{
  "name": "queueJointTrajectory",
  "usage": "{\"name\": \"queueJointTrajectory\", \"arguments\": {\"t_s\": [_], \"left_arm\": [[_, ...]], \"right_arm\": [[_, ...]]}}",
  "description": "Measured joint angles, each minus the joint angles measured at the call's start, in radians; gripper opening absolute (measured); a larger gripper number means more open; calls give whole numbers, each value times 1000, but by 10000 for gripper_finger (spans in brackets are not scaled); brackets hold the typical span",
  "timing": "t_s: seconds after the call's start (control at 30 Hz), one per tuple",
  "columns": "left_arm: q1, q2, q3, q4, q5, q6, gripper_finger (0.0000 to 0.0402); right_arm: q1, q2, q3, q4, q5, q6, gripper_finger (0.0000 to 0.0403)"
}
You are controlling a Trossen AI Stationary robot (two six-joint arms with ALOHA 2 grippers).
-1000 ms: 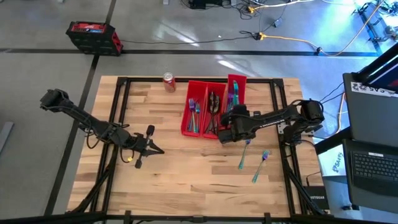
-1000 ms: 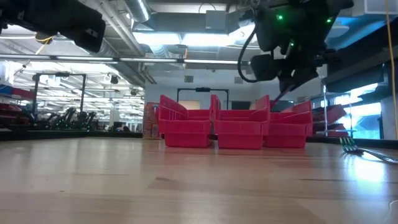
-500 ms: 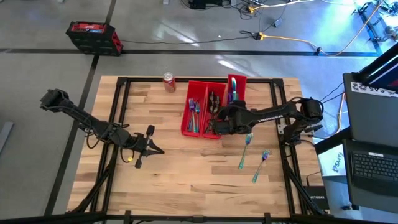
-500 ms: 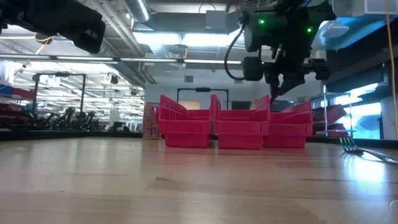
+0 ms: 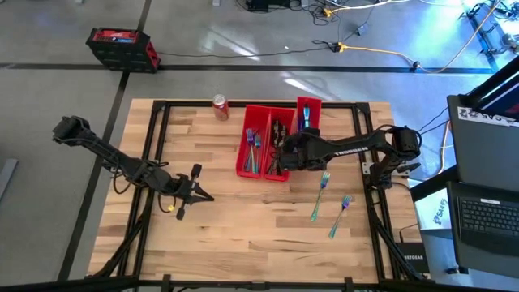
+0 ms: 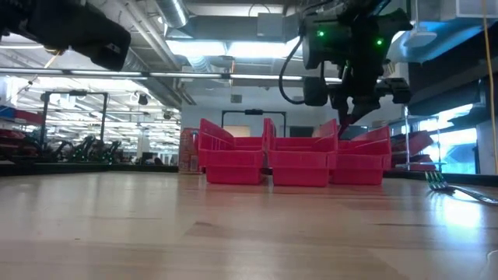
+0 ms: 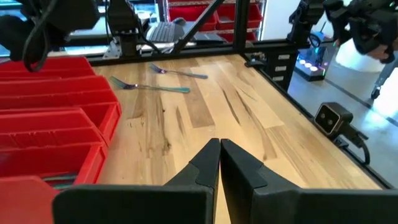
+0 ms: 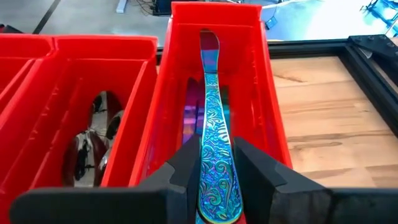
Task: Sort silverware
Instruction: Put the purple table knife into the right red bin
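Note:
Three long red bins stand side by side at the table's far middle: the left bin has forks in it, the middle bin spoons, the right bin knives. My right gripper hovers over the right bin's near part, shut on an iridescent teal-blue-purple knife. In the low view my right gripper hangs above the bins. Two iridescent forks lie flat on the wood to the near right. My left gripper is shut and waits at the table's left middle. My right gripper pinches the knife's patterned handle between its two fingers, which lie along the knife. The knife is lifted clear and points away from the fingers toward the far edge, along the right bin, with its blade end above the bin's far part.
A red soda can stands at the far edge, left of the bins. A dark frame runs around the table's edges. Bare wood spreads between the two arms and along the near side. A laptop sits off the table's right.
My right gripper has moved with the knife slightly toward the far edge and a little to the left, and still hangs over the bins. It has stayed shut on the knife. The two forks on the table have not moved.

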Motion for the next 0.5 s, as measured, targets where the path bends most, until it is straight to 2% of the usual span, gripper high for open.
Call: {"name": "queueJointTrajectory", "arguments": {"t_s": [0.5], "left_arm": [[0,0,0,-1,0,1,0]], "right_arm": [[1,0,0,-3,0,-2,65]]}}
